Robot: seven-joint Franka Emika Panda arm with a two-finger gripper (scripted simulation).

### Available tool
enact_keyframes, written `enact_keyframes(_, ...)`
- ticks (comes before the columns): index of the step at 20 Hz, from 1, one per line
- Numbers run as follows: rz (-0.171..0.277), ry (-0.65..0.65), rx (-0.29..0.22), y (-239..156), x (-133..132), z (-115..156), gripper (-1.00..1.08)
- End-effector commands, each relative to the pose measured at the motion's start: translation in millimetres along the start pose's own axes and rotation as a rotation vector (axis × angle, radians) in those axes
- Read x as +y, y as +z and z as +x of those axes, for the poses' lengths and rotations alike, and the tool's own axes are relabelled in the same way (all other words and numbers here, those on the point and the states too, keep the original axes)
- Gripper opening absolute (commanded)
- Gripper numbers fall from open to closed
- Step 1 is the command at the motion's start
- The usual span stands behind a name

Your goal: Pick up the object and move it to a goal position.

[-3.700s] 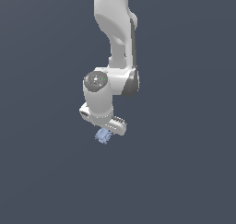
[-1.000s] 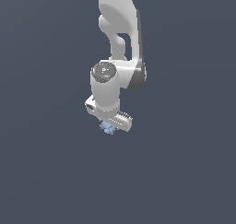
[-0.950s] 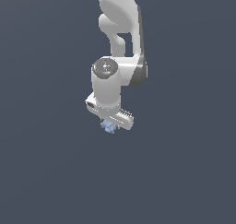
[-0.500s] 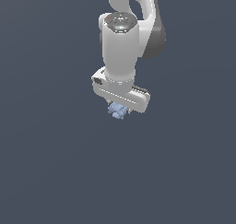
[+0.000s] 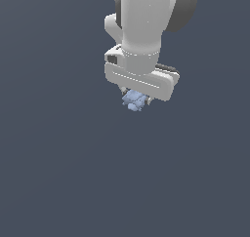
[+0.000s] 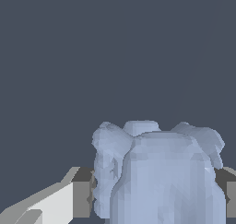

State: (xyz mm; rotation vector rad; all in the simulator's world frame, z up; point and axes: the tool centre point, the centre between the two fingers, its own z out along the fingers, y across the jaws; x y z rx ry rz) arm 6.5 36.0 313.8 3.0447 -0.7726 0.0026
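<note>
In the wrist view the pale blue object (image 6: 156, 172) fills the gap between the dark finger pads (image 6: 83, 193), pressed on both sides. The end effector (image 5: 134, 98) holds it directly beneath the palm, clear of any surface. No goal marker shows, so travel direction cannot be judged.

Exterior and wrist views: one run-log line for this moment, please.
phase: carry | gripper: shut on object | object: pale blue, lumpy, between the fingers | goal: not visible

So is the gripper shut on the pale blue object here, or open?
Shut on it. In the wrist view the pale blue lumpy object sits between both fingers; outside, it hangs directly under the gripper.
</note>
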Motion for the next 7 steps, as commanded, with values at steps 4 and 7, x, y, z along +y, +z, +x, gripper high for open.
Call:
enact_keyframes(4, 0.000, 0.000, -0.002, -17.0, -5.9, -3.9, -1.00)
enact_keyframes(7, 0.000, 0.000, -0.002, -18.4, -6.8, -3.8, -1.00)
